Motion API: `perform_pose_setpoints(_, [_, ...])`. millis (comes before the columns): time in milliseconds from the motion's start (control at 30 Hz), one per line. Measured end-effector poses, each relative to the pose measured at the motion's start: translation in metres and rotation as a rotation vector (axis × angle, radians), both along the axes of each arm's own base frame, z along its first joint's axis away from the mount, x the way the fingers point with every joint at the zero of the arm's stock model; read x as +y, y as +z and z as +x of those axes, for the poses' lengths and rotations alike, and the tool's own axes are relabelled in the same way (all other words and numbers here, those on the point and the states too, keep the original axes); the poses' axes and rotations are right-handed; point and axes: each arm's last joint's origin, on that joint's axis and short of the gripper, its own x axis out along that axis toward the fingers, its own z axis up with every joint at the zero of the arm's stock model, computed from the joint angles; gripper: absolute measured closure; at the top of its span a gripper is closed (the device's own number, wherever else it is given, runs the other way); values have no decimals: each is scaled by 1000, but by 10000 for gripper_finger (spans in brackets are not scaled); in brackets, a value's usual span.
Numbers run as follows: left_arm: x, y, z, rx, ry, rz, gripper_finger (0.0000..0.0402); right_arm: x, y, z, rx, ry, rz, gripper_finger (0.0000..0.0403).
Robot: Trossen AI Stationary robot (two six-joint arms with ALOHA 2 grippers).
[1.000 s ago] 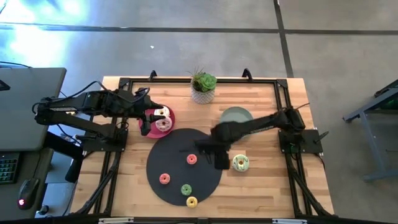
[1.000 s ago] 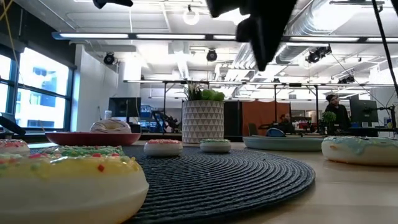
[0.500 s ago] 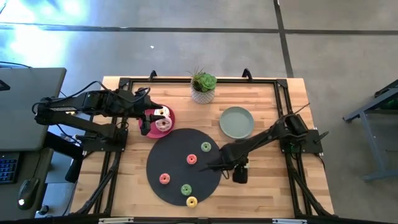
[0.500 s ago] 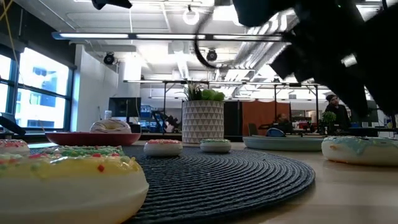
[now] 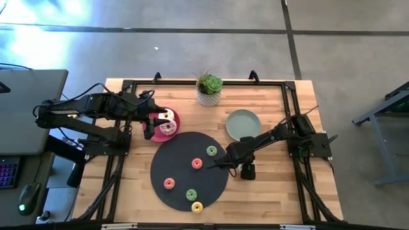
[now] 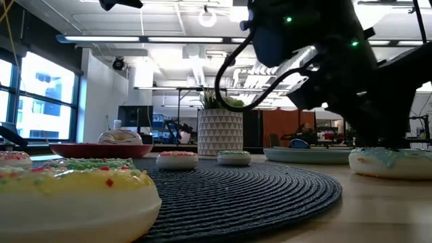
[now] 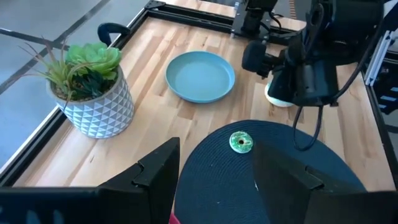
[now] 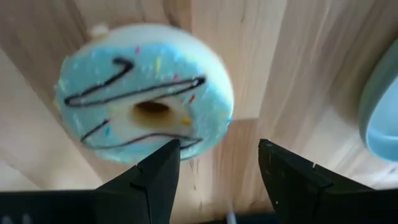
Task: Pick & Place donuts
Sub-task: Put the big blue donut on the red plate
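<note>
Right arm has swung from over the round black woven mat [image 5: 189,170] down to the bare wooden desk [image 5: 275,191] right of it. Right pincer [image 8: 214,165], fingers apart and empty, now hangs directly over the large blue-frosted ring donut [image 8: 144,101]; grasp looks imminent. Left pincer [image 7: 214,171] waits, spread, empty, over the red round plate [image 5: 151,121].

Worktop [image 5: 275,191], pale wood planks, as I see it from above. Directly on it: black round mat [image 5: 172,153] at centre; red plate [image 5: 153,131] at its far-left edge; sage-green plate [image 5: 242,125] far right; potted plant [image 5: 208,89] at the back; frosted donut [image 8: 144,104] beside the mat.
</note>
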Motion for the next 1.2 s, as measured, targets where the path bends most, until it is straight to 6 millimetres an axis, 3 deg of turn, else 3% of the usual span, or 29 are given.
perform_pose_setpoints(300, [0, 0, 0, -1, 1, -1, 211, -4, -1, 11, -111, 17, 42, 197])
perform_pose_setpoints(533, [0, 0, 0, 0, 1, 0, 211, -4, -15, 10, -163, -1, 54, 200])
perform_pose_setpoints(667, [0, 0, 0, 0, 1, 0, 211, -5, -24, 1, -117, -44, 79, 229])
perform_pose_setpoints(800, [0, 0, 0, 0, 2, 0, 211, -4, -25, 0, -106, -77, 103, 286])
perform_pose_setpoints(1033, [0, 0, 0, -1, 5, 2, 211, -1, -1, 26, -243, -110, 156, 383])
perform_pose_setpoints(1200, [0, 0, 0, -1, 6, 3, 212, -5, 31, 67, -585, -39, 100, 386])
